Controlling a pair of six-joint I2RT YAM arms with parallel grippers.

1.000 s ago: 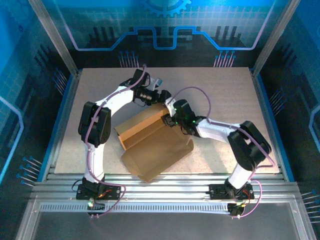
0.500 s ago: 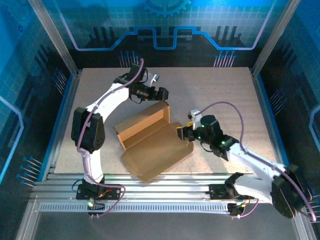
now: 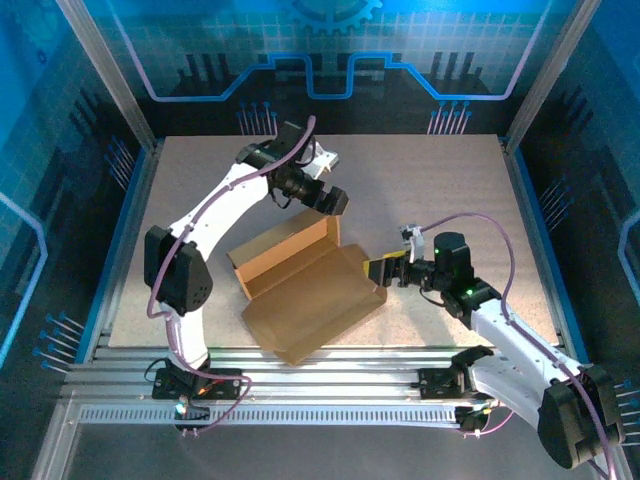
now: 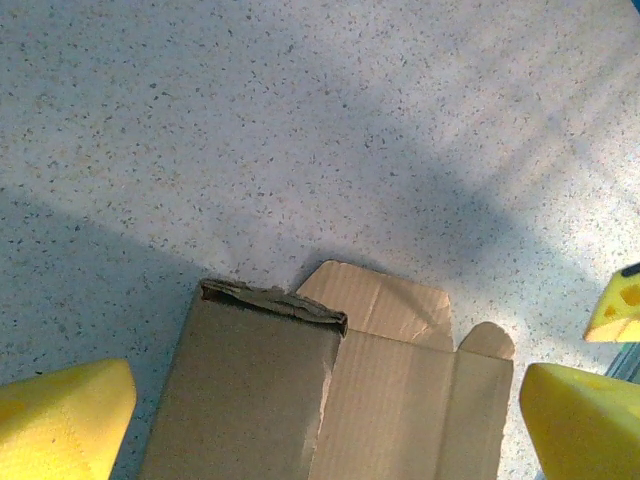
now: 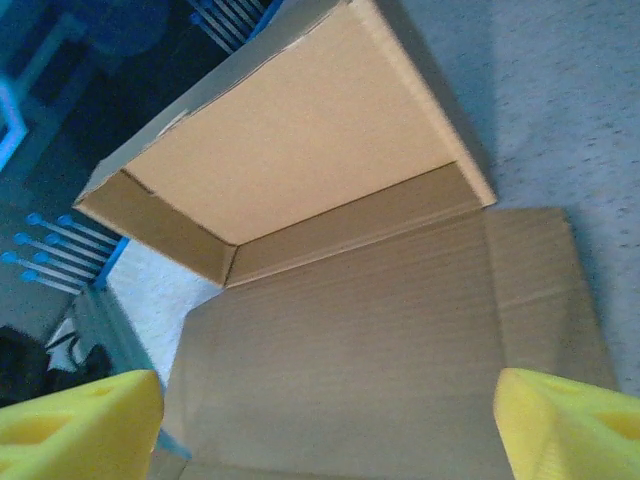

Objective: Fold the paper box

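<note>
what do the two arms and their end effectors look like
The left arm and right arm both have white links joined by bulky black joints, with a loose lilac cable running along each. The left end effector and right end effector each carry two chunky, wedge-shaped yellow fingers.

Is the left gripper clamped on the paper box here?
No, in the left wrist view the left gripper stands wide open, its yellow fingers spread well apart above the paper box.
</note>
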